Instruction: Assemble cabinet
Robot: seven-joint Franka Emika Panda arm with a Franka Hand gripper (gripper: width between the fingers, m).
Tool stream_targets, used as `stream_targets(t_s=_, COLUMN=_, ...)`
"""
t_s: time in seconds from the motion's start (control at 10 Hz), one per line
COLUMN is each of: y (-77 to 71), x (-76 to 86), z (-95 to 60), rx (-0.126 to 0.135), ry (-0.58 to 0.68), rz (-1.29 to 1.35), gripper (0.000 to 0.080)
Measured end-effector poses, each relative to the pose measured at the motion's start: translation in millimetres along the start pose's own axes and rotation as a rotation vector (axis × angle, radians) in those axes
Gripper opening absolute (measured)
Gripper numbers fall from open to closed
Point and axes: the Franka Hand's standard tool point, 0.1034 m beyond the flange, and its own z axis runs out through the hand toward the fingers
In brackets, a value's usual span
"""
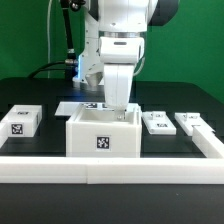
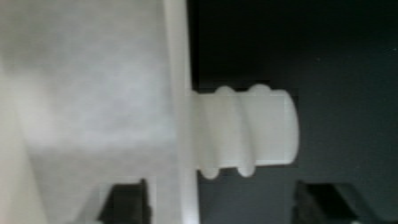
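Left: a small tagged block (image 1: 20, 120) is seen well apart.
Centre: the cabinet (image 1: 103, 135) is laid on its back, directly beneath the gripper (image 1: 118, 108).
Gripper: its jaws are spread wide astride the cabinet's wall, and nothing is clamped.
Right: two small panels (image 1: 155, 122) are laid nearby.

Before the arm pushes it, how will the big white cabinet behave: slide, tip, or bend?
Probably stiff: the cabinet shows thick, straight plastic walls, so bending seems unlikely. Its broad flat base on the table suggests it would slide rather than tip or roll. It seems hollow, so likely light for its size.
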Motion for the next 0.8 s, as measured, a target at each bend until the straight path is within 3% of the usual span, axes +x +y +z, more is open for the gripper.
stream_targets(t_s=0.1, y=0.0, x=-0.1, z=0.0, rx=0.000, ry=0.000, rz=0.000, gripper=0.0235)
stream_targets(t_s=0.2, y=0.0, x=-0.2, z=0.0, rx=0.000, ry=0.000, rz=0.000, gripper=0.0235)
stream_targets(t_s=0.3, y=0.0, x=-0.2, z=0.0, rx=0.000, ry=0.000, rz=0.000, gripper=0.0069)
stream_targets(t_s=0.4, y=0.5, x=-0.3, z=-0.3, rx=-0.002, ry=0.000, rz=0.001, gripper=0.0034)
stream_targets(t_s=0.8, y=0.5, x=-0.3, z=-0.3, rx=-0.002, ry=0.000, rz=0.001, gripper=0.0034)
